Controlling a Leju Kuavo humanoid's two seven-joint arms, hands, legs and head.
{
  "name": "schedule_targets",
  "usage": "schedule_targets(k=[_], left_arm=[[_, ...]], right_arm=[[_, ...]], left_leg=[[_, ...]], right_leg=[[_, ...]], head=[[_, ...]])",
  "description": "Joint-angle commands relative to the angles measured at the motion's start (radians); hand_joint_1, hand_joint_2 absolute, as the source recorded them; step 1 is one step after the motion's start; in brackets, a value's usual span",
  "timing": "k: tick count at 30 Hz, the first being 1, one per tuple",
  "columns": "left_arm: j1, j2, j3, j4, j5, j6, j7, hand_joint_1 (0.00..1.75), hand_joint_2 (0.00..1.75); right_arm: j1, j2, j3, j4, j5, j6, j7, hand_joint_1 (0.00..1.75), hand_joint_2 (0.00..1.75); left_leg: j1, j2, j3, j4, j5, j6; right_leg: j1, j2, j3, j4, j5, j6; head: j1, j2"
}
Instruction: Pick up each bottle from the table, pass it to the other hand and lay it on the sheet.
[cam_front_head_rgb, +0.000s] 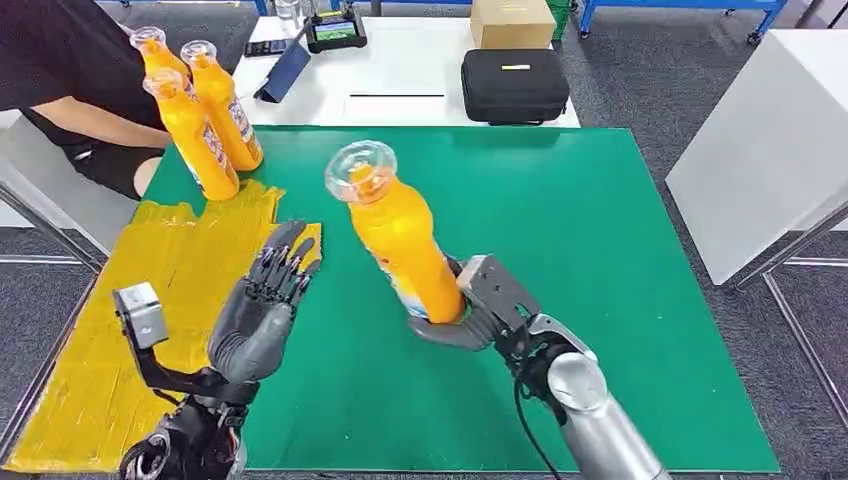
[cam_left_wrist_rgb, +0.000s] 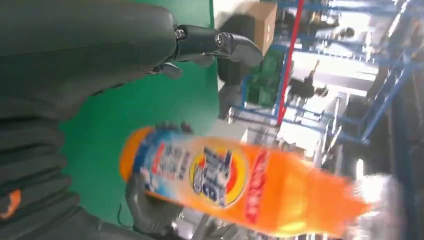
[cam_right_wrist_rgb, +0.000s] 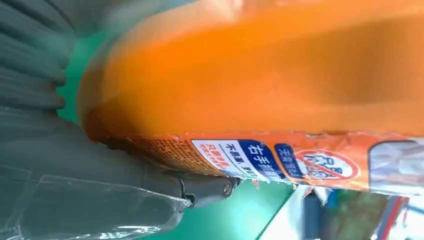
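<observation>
Right hand grips the orange bottle low on its body, near the base. Fingers wrap under and around the base end, thumb side on the far flank; the rest of the bottle stands clear above the hand. Bottle is off the green mat, tilted, clear cap leaning toward the left hand and away from the robot. Right wrist view: bottle lies pressed along the hand, label edge right against one finger.

Left hand is just beside the bottle, palm facing it, fingers straight and spread, holding nothing. Gap between its fingers and the bottle, no contact. Left wrist view: bottle crosses in front of the palm, label facing the camera, cap end blurred; fingers extended on the far side of it, not closed.

Yellow sheet lies on the table on the left hand's side of the bottle, overlapping the mat edge; the left hand hangs over its border.

Beyond the bottle on that side: three more orange bottles standing upright, clustered at the far corner of the mat, just past the sheet. A person in black sits beside them.

Farther back, past the mat: white table with a black case, a cardboard box, a handheld controller with a screen.
</observation>
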Motion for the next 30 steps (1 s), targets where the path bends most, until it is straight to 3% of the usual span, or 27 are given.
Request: schedule_targets(k=[1, 18, 28, 29, 30], left_arm=[[-0.115, 0.012, -0.064, 0.122, -0.010, -0.004, -0.005, 0.00, 1.75], [-0.137, 0.015, -0.097, 0.101, -0.015, 0.065, -0.007, 0.00, 1.75], [-0.114, 0.009, -0.062, 0.111, -0.005, 0.108, -0.028, 0.00, 1.75], [-0.111, 0.007, -0.058, 0.110, -0.002, 0.112, -0.034, 0.24, 1.75], [-0.105, 0.009, -0.054, 0.106, -0.001, 0.115, -0.040, 1.75, 1.75]], right_arm=[[-0.134, 0.104, 0.146, 0.086, 0.001, -0.020, 0.047, 1.75, 1.75], [-0.201, 0.129, 0.264, 0.140, -0.027, -0.050, 0.079, 1.75, 1.75], [-0.206, 0.122, 0.497, 0.299, 0.041, 0.048, 0.079, 1.75, 1.75], [-0.200, 0.126, 0.511, 0.307, 0.042, 0.049, 0.078, 1.75, 1.75], [-0.200, 0.125, 0.525, 0.314, 0.045, 0.050, 0.078, 1.75, 1.75]], left_leg=[[0.000, 0.003, 0.002, 0.000, -0.001, -0.004], [0.000, 0.001, 0.002, 0.000, -0.001, -0.004], [0.001, 0.001, 0.004, -0.002, 0.000, -0.004], [0.001, 0.001, 0.005, -0.002, -0.001, -0.005], [0.001, 0.001, 0.003, -0.002, -0.001, -0.004]], right_leg=[[0.000, 0.001, 0.001, 0.000, 0.000, 0.000], [-0.001, -0.001, 0.002, 0.001, -0.001, 0.000], [0.000, -0.001, 0.004, -0.002, -0.001, 0.000], [0.000, -0.001, 0.005, -0.002, -0.001, 0.000], [0.000, 0.000, 0.003, -0.002, -0.001, 0.000]], head=[[0.000, 0.000], [0.000, 0.000], [0.000, 0.000], [0.000, 0.000], [0.001, 0.000]])
